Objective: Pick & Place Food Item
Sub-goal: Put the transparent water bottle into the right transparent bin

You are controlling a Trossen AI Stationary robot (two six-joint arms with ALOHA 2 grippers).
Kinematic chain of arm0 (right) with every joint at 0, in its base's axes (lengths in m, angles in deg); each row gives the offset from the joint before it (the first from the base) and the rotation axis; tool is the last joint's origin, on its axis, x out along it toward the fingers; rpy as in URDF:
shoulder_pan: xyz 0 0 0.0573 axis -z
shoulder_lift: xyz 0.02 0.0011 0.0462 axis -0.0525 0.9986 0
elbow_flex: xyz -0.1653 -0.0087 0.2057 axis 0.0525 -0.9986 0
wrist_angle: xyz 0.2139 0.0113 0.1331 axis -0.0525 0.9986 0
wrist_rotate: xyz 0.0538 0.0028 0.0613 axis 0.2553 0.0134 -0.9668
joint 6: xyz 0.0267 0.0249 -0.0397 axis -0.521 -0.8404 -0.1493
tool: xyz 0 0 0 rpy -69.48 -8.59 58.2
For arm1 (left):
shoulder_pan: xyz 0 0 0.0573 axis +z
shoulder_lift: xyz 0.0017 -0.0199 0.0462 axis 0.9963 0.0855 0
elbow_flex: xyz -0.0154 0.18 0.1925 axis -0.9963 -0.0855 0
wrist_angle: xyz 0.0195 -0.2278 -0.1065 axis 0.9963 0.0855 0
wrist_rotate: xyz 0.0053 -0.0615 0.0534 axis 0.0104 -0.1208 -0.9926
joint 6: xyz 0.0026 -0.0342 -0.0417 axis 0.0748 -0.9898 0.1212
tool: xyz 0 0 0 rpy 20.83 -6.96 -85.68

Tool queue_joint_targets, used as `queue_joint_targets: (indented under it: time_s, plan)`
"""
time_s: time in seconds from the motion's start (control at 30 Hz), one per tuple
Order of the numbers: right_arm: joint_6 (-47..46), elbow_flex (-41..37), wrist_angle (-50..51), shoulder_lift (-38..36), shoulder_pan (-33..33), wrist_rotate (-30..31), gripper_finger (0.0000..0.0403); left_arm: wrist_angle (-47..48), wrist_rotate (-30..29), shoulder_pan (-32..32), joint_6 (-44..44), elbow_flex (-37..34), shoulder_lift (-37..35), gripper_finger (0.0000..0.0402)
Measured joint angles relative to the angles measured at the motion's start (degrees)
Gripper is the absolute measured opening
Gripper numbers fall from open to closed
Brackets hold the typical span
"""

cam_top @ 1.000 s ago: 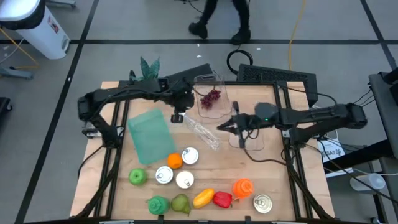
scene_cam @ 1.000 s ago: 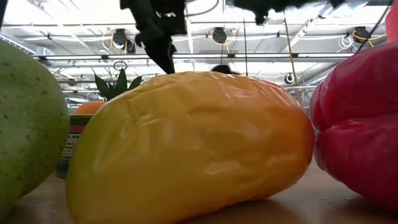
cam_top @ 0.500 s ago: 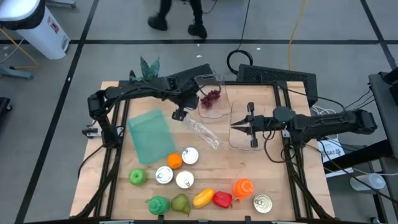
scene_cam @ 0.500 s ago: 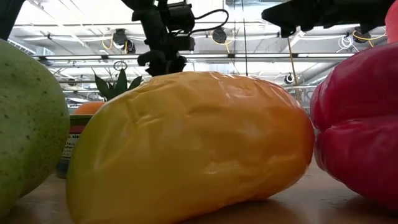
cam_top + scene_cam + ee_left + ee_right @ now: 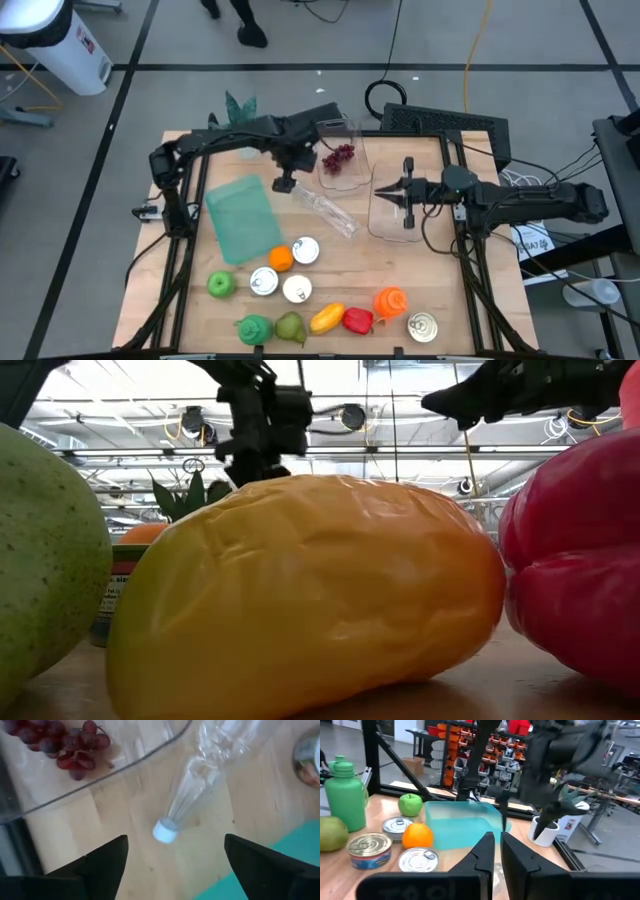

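One bunch of grapes (image 5: pixel 338 155) is lying in one of two clear containers (image 5: pixel 340 178) at the surface's (image 5: pixel 440 290) far side. The left end effector (image 5: pixel 287 181) is hovering released just beside it, above one clear bottle (image 5: pixel 325 213). The right end effector (image 5: pixel 381 194) is hanging clenched, empty, over the other container (image 5: pixel 392 228).

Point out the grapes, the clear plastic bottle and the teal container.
grapes (image 5: pixel 339 155): high view, middle of the dark red bunch in the clear tray.
clear plastic bottle (image 5: pixel 190 800): left wrist view, its neck above the white cap.
teal container (image 5: pixel 240 218): high view, centre of its top face.
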Motion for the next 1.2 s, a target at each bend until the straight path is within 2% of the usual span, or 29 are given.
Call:
queue_joint_targets:
  time_s: [0.17,0.43,0.6,1.2]
  plan:
    - [-0.01,0.00,-0.03,0.00,1.15,-0.03,0.0024,-0.03,0.06,-3.09,-4.66,0.00,4.48,0.0333]
    - [-0.17,0.02,0.34,0.00,1.44,-0.26,0.0025,-1.13,-1.20,-4.05,-11.49,0.00,5.71,0.0380]
    - [-0.09,0.02,0.96,0.00,1.42,-0.28,0.0025,-3.71,-5.52,-4.94,-13.82,-0.51,6.12,0.0396]
    - [-0.02,0.02,1.81,-0.57,1.42,-0.33,0.0025,-14.05,-4.99,-4.60,-15.39,-11.86,6.76,0.0365]
